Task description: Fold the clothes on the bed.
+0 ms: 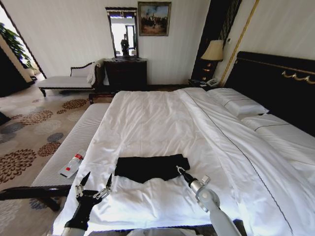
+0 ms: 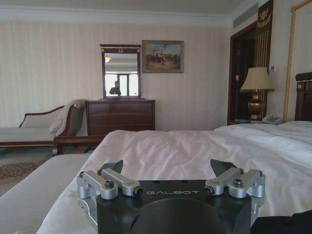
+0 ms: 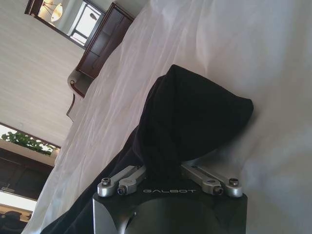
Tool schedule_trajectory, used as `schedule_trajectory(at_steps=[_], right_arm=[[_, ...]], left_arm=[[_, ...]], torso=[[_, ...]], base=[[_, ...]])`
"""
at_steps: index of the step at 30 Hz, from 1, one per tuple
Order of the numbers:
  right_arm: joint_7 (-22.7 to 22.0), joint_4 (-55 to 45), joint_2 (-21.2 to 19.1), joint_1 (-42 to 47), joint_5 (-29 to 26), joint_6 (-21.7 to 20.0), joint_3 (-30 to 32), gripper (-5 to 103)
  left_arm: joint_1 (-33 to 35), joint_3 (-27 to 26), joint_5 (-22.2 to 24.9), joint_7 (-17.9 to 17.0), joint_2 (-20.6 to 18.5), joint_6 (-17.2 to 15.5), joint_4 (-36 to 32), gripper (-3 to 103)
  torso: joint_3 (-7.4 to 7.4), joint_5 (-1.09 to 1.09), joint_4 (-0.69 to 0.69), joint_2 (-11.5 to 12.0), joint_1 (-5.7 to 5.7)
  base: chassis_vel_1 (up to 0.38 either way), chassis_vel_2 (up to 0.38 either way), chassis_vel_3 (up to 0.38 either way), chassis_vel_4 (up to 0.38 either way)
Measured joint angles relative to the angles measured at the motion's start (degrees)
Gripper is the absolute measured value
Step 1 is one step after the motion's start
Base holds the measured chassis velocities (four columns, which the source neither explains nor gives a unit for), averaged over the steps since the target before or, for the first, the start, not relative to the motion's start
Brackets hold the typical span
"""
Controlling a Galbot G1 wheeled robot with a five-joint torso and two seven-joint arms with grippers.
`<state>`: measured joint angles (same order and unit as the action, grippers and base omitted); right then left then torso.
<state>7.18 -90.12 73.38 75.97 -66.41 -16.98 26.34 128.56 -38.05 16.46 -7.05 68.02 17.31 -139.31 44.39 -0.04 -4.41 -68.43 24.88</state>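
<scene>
Bed: very large, white sheets and duvet, dark headboard to the robot's right, pillows against it. It spans most of the head view; the near edge lies just before the robot.

Bench: narrow, pale, striped, running along the bed's left side. A small bottle lies on it, apart from the work.

Clothes: one black T-shirt, lying on the duvet near the bed's near edge, roughly centred between the arms. It reads as a low, wide, bunched rectangle, apparently already partly folded. In the right wrist view a hump of black fabric rises directly from the jaws.

Right gripper: at the shirt's right edge, closed on the black fabric, holding a pinch of it.

Left gripper: hovering over bare sheet, beside and short of the shirt's left end, fingers spread apart, holding nothing.

Risks, as judged: the pinch looks small and near the hem, so soft cloth may slip out under any pull. With only one side held, dragging could slide the whole shirt or spoil the fold. The jaws may also have caught duvet beneath; this cannot be told.
</scene>
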Motion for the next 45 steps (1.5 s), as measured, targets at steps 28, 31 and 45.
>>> schedule_trajectory(at_steps=[28, 31, 45], right_arm=[[-4.19, -8.23, -5.19, 6.51, 18.10, 11.19, 9.95, 7], [-4.04, -8.23, -7.07, 6.48, 18.30, 11.23, 11.13, 7], [-3.98, -7.02, -11.84, 5.17, 21.51, 12.19, 10.01, 7]], left_arm=[[-0.01, 0.00, 0.00, 0.00, -0.01, 0.01, 0.00, 100], [0.00, 0.00, 0.00, 0.00, -0.01, 0.01, 0.01, 100], [-0.01, 0.00, 0.00, 0.00, 0.00, 0.02, 0.01, 100]], torso=[[0.00, 0.01, -0.01, 0.00, 0.00], [0.00, 0.02, -0.01, 0.00, 0.00], [0.00, 0.01, 0.00, 0.00, 0.00]], base=[[0.000, 0.000, 0.000, 0.000], [0.000, 0.000, 0.000, 0.000], [0.000, 0.000, 0.000, 0.000]])
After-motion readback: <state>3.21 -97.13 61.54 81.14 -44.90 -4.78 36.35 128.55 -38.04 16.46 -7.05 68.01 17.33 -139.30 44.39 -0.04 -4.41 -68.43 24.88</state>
